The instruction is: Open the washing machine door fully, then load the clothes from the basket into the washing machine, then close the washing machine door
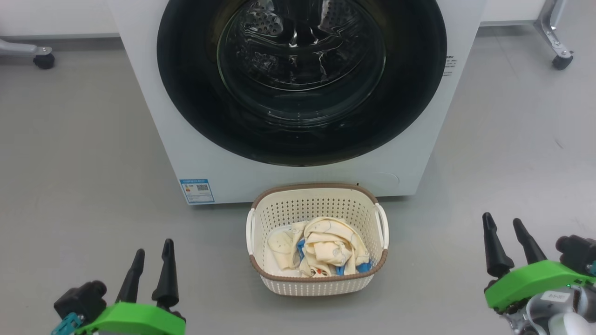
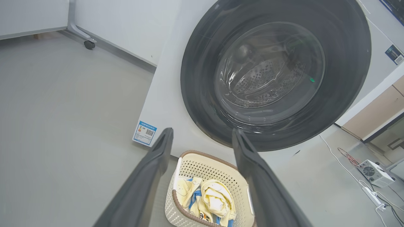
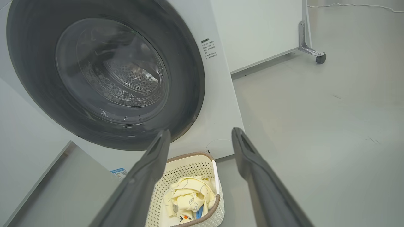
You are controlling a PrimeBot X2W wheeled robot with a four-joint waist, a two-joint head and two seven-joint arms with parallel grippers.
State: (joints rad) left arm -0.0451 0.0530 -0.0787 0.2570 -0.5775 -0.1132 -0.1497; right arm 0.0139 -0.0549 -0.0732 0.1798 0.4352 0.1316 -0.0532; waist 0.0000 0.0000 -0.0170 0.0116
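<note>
On grey floor, centre: washer (image 1: 223, 177), one; top cut off by the head view's upper edge. Door (image 1: 186, 93), one, shut against the front; drum dim behind glare on the glass. Basket (image 1: 316, 187), one, just before the washer. Clothes (image 1: 326, 251), cream-yellow with blue, bunched inside the basket; count cannot be told. Left gripper (image 1: 154, 246) and right gripper (image 1: 502, 217), one each, low at either side, fingers spread, empty, well apart from the basket.

Cream-yellow, blue-patched clothes (image 1: 321, 251); cream perforated basket (image 1: 316, 286), brown rim; white washing machine (image 1: 153, 93), glossy black door (image 1: 186, 102).
</note>
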